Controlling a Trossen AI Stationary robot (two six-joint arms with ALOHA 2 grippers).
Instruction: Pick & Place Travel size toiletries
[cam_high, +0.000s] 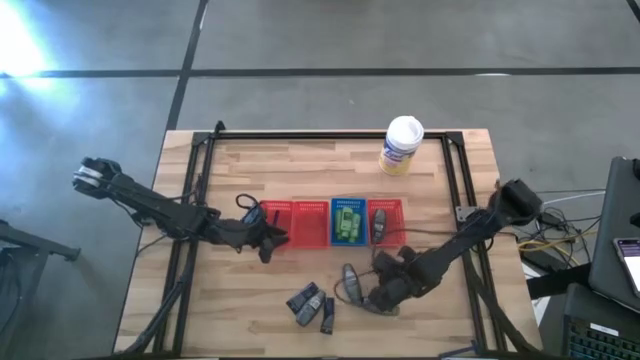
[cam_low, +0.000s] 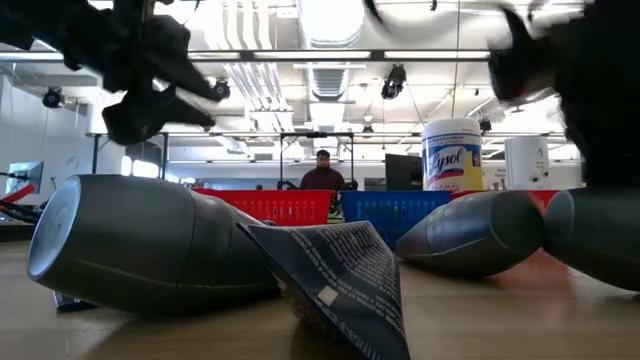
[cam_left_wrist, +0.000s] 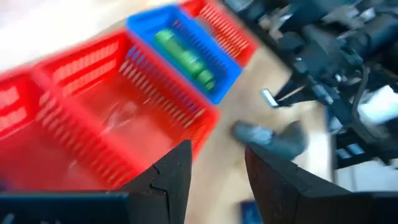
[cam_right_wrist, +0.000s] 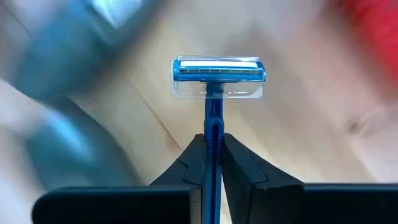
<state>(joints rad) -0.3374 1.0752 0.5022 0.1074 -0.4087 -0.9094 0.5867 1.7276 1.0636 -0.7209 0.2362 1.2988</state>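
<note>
Right hand (cam_right_wrist: 213, 163): fingers clamped on blue razor (cam_right_wrist: 217, 78), low over worktop (cam_high: 250, 315).
Left hand (cam_left_wrist: 214, 168): fingers apart, empty, above red basket (cam_left_wrist: 118, 124).

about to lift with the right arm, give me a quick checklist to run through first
1. Right gripper fingers shut on the blue plastic razor handle: ok.
2. Razor centred between the fingers, head pointing straight ahead: ok.
3. Razor already off the wooden table: cannot tell.
4. Dark grey oval tube lying close by the right gripper, may be brushed: not ok.
5. Red mesh basket under the left gripper holds a thin dark blue item: ok.
6. Left gripper holds nothing, away at the basket row: ok.
</note>
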